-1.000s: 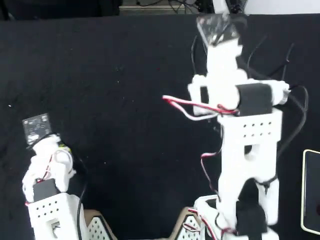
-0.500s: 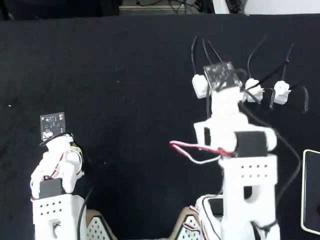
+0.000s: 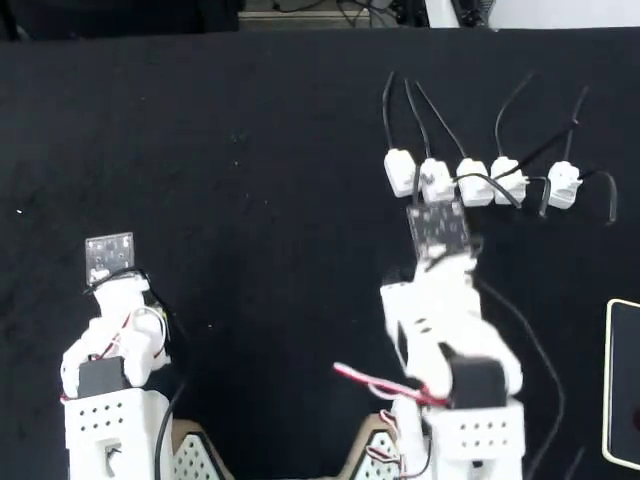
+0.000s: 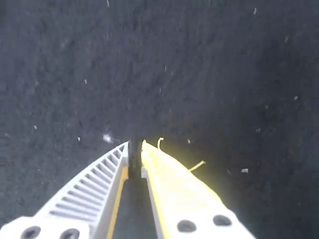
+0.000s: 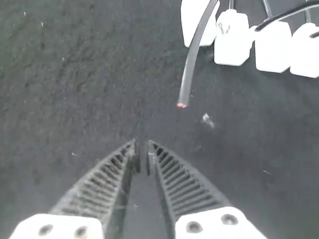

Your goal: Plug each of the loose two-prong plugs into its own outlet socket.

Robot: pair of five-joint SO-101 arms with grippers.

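- The black table cloth (image 3: 200, 150) covers the whole work surface.
- The right arm (image 3: 450, 350) stands at the near edge, folded low and pointing toward the far right part of the table.
- The left arm (image 3: 110, 350) sits at the near left corner, well apart from the plugs.
- A dark flat panel with a light frame (image 3: 625, 380) lies at the right edge.
- Five white plugs (image 3: 474, 183) lie side by side in a row on the far right of the cloth, each with a thin black cord (image 3: 428, 105) running away from the arms.
- The right gripper (image 5: 142, 144) hangs just short of that row, its fingers drawn together to a thin slit, with nothing between them.
- The left gripper (image 4: 134, 144) hovers over bare cloth, its fingers likewise nearly touching and holding nothing.
- A loose cord end (image 5: 180, 103) with a reddish tip lies between the right gripper and the plugs.
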